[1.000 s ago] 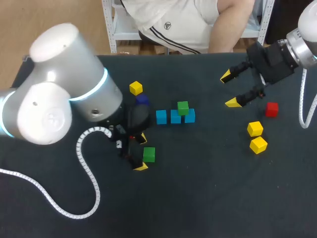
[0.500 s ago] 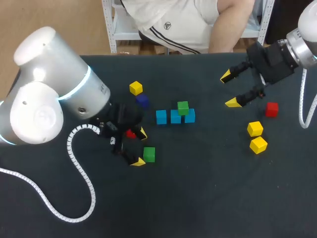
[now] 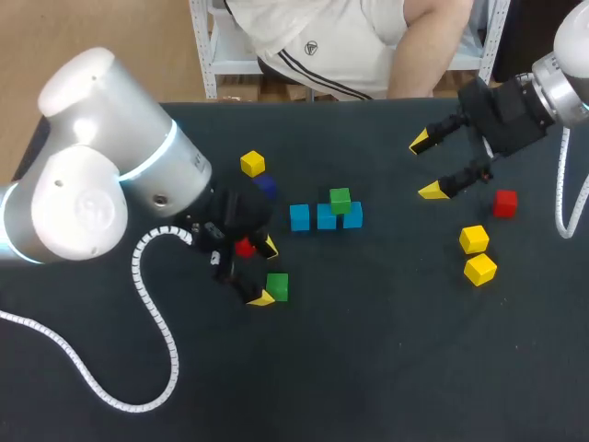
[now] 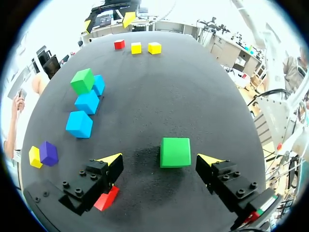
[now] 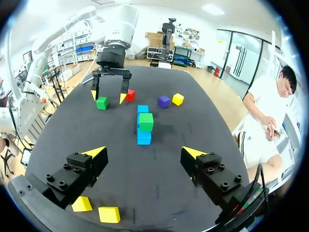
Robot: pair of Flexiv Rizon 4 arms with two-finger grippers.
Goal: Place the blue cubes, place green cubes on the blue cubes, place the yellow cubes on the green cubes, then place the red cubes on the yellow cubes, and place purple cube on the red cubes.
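1. Left of the worktop's (image 3: 386,368) middle, hovered with left hand (image 3: 264,273) spread astride the loose green cube (image 4: 175,152), untouched.
2. Held right hand (image 3: 425,168) spread, empty, near the far right corner.
3. Judged green-on-blue step: needed pinching, lifting, setting on blue cubes (image 3: 300,217).

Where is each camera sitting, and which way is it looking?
Head view: above and behind, looking down at the table; left gripper and right gripper show.
Left wrist view: on the left wrist, looking along open fingers at the loose green cube.
Right wrist view: on the right wrist, looking across at the blue cubes; own open fingers show.
Shared: all three see the loose green cube.
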